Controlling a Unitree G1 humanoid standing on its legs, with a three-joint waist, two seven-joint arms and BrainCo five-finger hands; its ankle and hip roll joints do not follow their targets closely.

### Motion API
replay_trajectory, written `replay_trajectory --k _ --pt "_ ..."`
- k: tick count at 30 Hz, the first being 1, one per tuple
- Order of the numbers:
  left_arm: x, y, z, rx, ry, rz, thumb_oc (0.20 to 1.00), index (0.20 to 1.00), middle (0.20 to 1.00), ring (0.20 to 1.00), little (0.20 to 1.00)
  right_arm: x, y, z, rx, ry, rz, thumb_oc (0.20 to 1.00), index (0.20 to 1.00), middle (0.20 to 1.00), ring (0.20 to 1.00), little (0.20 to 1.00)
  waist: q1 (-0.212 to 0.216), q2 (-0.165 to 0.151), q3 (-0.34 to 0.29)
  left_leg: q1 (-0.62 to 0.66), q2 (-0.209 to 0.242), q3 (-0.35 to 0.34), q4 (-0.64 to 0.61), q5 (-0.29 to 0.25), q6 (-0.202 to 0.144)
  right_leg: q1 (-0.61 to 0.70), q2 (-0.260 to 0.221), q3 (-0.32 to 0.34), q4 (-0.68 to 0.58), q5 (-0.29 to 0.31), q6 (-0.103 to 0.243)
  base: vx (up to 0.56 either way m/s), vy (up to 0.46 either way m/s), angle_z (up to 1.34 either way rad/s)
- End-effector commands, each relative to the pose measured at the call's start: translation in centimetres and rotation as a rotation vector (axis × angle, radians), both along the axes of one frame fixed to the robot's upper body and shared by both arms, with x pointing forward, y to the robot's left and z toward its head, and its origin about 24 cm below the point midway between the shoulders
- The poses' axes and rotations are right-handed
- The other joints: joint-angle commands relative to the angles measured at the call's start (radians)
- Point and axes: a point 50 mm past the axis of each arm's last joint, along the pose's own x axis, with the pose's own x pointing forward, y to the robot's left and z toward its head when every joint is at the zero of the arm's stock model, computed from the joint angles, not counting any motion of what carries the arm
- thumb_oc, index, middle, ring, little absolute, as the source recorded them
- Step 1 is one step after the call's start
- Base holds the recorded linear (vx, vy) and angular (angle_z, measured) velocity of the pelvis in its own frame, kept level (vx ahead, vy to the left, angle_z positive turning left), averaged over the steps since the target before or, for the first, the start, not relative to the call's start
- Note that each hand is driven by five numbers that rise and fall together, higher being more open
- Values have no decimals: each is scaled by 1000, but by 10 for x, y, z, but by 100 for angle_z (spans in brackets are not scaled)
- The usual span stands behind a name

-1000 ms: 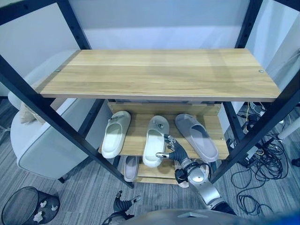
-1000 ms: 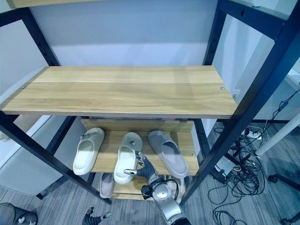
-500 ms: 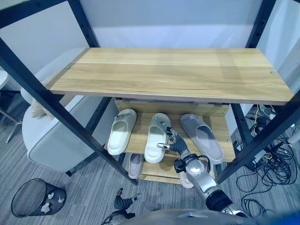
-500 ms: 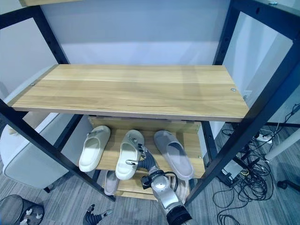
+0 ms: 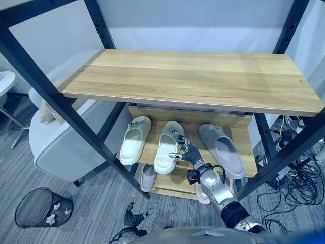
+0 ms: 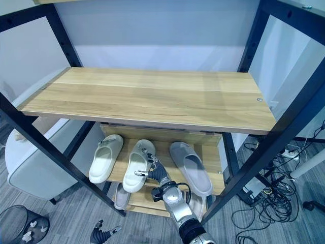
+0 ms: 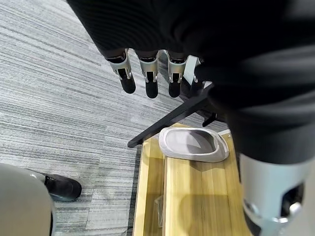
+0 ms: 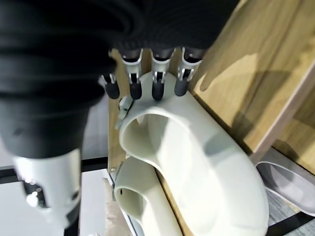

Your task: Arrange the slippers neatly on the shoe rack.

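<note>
Three slippers lie toes-away on the middle shelf of the shoe rack [image 5: 193, 81]. A white slipper [image 5: 134, 140] lies at the left, a second white slipper [image 5: 167, 147] in the middle, roughly parallel to it. A grey slipper [image 5: 221, 150] lies at the right, angled. Below, on the bottom shelf, a small grey slipper [image 5: 148, 177] rests near the left front edge.

Two cream-white rubber slippers [image 5: 134, 146] [image 5: 166, 154] and one grey rubber slipper [image 5: 221, 150] on light striped wood shelf [image 5: 191, 81]. Black metal rack posts [image 5: 61, 99]. Grey streaky carpet floor [image 5: 96, 198]. Black mesh bin [image 5: 41, 207].
</note>
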Motion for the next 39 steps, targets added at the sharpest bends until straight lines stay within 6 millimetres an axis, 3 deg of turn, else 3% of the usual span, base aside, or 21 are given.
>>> replay_trajectory --k 1,4,5,21,39 --pt "-43 -3 -12 19 175 -84 1000 1000 1000 1000 1000 13 21 26 102 -104 -2 1000 1000 1000 1000 1000 56 -20 -15 11 -21 17 6 17 44 20 -75 -20 6 36 64 0 18 11" --pt "-42 -3 -12 19 174 -81 1000 1000 1000 1000 1000 16 24 26 107 -86 -32 1000 1000 1000 1000 1000 60 -23 -12 11 -21 17 6 18 44 21 -76 -25 6 37 65 -6 20 8" --pt "-43 9 -6 -53 109 -24 1000 1000 1000 1000 1000 -25 -63 -3 72 23 -363 1000 1000 1000 1000 1000 -12 61 49 75 71 132 6 -2 -12 37 -55 27 6 70 49 -5 33 4" --pt "-42 6 -6 -40 112 -77 1000 1000 1000 1000 1000 -14 -59 7 101 -11 -352 1000 1000 1000 1000 1000 3 44 37 31 37 106 6 19 9 14 -94 -2 6 76 86 -4 56 -3" --pt "-29 3 -5 -40 91 -120 1000 1000 1000 1000 1000 -4 -13 25 186 -20 -211 1000 1000 1000 1000 1000 50 5 40 -42 6 55 6 44 28 -18 -125 -53 6 71 111 -7 48 9"
